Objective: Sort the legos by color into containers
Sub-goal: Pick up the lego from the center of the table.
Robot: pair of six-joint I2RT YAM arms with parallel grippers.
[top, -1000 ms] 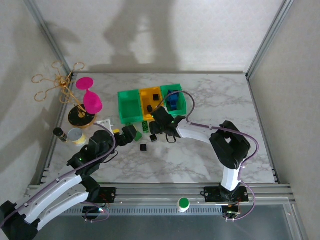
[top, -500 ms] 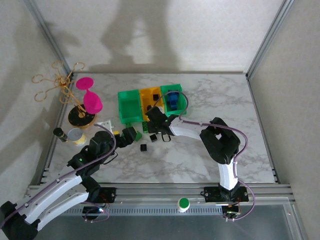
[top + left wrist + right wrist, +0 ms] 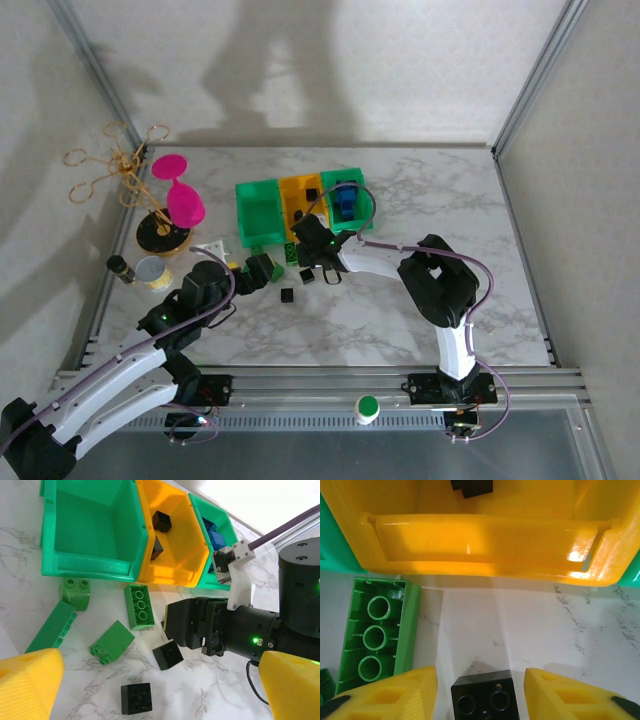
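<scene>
The containers stand in a row: a left green bin (image 3: 95, 525), an orange bin (image 3: 170, 545) holding two black legos (image 3: 162, 521), and a right green bin (image 3: 220, 530) with blue legos (image 3: 212, 535). Green legos (image 3: 140, 606) (image 3: 112, 642) (image 3: 76, 591) and three black legos (image 3: 171, 655) (image 3: 136, 698) lie on the marble in front. My right gripper (image 3: 480, 676) is low over one black lego (image 3: 485, 697), its yellow fingers on either side with gaps showing, so it is open. Just to the left, my left gripper (image 3: 162, 680) hangs wide open over the loose bricks.
Beside the right fingers lies a long green brick (image 3: 377, 635), close to the orange bin's front wall (image 3: 485, 545). Pink cups on a stand (image 3: 180, 200), a gold wire rack (image 3: 120, 165) and a small jar (image 3: 150, 270) sit at the left. A green button (image 3: 367, 405) sits on the front rail.
My right gripper has shifted slightly left and down onto the black lego, and its fingers have drawn closer together. The left arm has barely moved.
</scene>
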